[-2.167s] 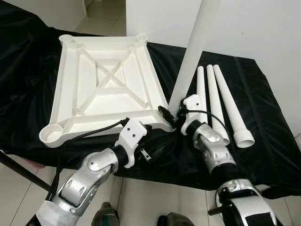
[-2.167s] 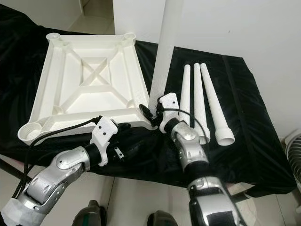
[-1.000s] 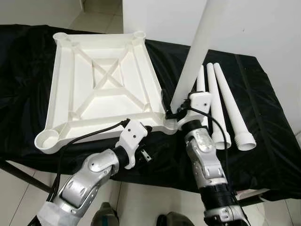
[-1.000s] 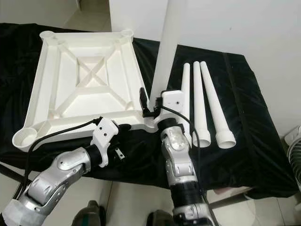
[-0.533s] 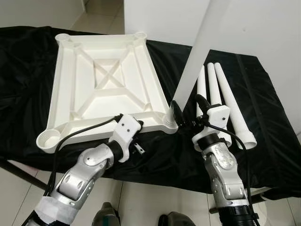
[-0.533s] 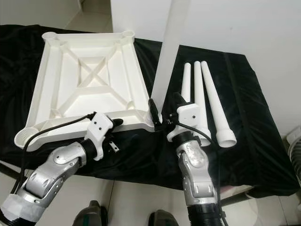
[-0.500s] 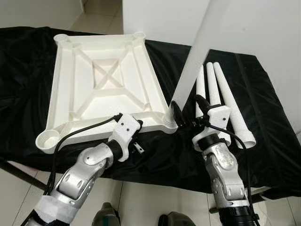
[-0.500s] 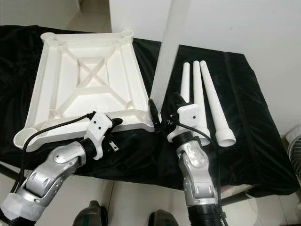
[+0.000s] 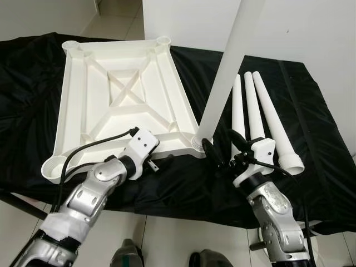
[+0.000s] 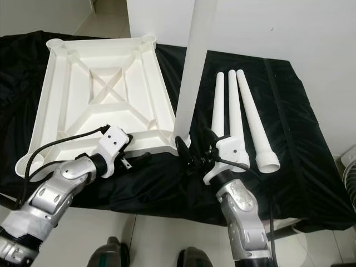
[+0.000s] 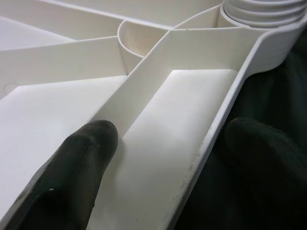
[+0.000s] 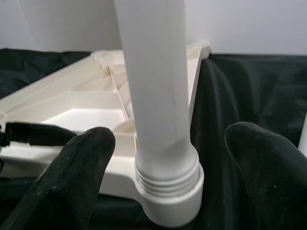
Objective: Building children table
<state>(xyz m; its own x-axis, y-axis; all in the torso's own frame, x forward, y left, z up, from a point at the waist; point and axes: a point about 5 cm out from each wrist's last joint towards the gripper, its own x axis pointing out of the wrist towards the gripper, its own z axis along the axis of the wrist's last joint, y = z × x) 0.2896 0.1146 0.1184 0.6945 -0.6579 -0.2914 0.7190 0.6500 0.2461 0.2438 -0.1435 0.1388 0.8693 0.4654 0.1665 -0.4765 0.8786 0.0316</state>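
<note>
The tabletop [image 9: 119,105] lies upside down on the black-draped counter [image 9: 311,161], ribs up, with a round socket at each corner. One leg [image 9: 222,83] stands upright in the near right socket [image 12: 169,203]; the right wrist view shows its ribbed foot seated in the collar, but whether it is fully home cannot be told. Three more legs [image 9: 257,119] lie side by side on the cloth just right of the tabletop.

The right gripper [image 10: 196,150] is spread wide, its fingers [image 12: 81,163] on either side of the standing leg's base and apart from it, so nothing holds the leg. The left gripper [image 11: 163,158] is also spread, straddling the tabletop's near rim with one finger inside the tray and one outside on the cloth, not visibly pinching it.

The main risk, as I judge it, is the tall leg. If it is only loosely seated, a brush from either right finger could tip it out of the socket and onto the spare legs or off the counter. The tabletop sits close to the counter's front edge on slippery-looking cloth; a push from the left gripper could slide it forward and lean the leg. The left wrist cable [image 9: 94,147] drapes over the rim and could snag there.
</note>
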